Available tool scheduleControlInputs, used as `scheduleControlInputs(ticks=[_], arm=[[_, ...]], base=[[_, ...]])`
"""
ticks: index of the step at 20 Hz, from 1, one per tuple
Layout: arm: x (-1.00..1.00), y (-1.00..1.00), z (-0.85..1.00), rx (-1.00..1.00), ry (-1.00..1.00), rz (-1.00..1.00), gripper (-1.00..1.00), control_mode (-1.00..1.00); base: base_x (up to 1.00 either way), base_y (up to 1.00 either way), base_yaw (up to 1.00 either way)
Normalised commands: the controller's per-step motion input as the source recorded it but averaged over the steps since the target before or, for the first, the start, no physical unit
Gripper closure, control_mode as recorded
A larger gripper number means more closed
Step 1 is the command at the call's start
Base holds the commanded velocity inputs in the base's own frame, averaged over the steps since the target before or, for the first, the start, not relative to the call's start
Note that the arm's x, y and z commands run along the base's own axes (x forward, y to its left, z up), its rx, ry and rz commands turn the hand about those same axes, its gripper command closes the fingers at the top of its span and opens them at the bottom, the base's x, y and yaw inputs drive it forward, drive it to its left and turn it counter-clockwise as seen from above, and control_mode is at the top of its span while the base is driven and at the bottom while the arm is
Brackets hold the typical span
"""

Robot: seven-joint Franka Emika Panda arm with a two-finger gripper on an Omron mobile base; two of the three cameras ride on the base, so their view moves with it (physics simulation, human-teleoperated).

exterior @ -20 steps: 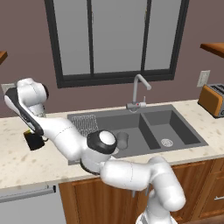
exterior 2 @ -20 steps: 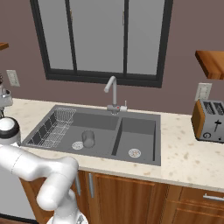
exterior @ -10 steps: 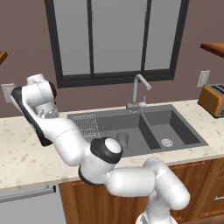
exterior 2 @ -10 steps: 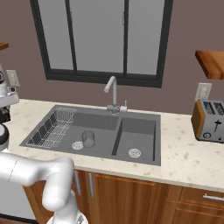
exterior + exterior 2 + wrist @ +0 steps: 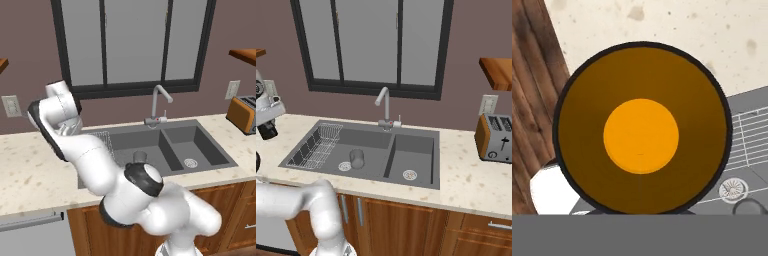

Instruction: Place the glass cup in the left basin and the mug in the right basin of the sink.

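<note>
The mug [image 5: 641, 127] is clamped in the closed gripper [image 5: 268, 131], carried high over the counter left of the sink [image 5: 421, 141] since the glass cup [image 5: 357, 158] is already parked in the left basin [image 5: 368, 138].

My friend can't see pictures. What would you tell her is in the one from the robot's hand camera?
You look straight down into a black mug with an orange inside, held close under the camera. Behind it is speckled beige counter, and at the lower right a corner of the dark grey sink with a wire rack and a round silver drain.
</note>
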Motion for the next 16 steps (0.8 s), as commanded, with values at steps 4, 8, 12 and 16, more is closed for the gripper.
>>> scheduleControlInputs(ticks=[4,8,12,16], arm=[[-0.24,-0.52,0.22,0.0,-0.17,-0.1,1.0,-1.0],[-0.22,-0.52,0.24,0.0,-0.08,-0.17,1.0,-1.0],[-0.22,-0.52,0.24,0.0,-0.01,-0.2,1.0,-1.0],[-0.19,-0.53,0.23,0.0,0.0,-0.22,1.0,-1.0]], base=[[0.0,0.0,0.0],[0.0,0.0,0.0],[0.0,0.0,0.0],[0.0,0.0,0.0]])
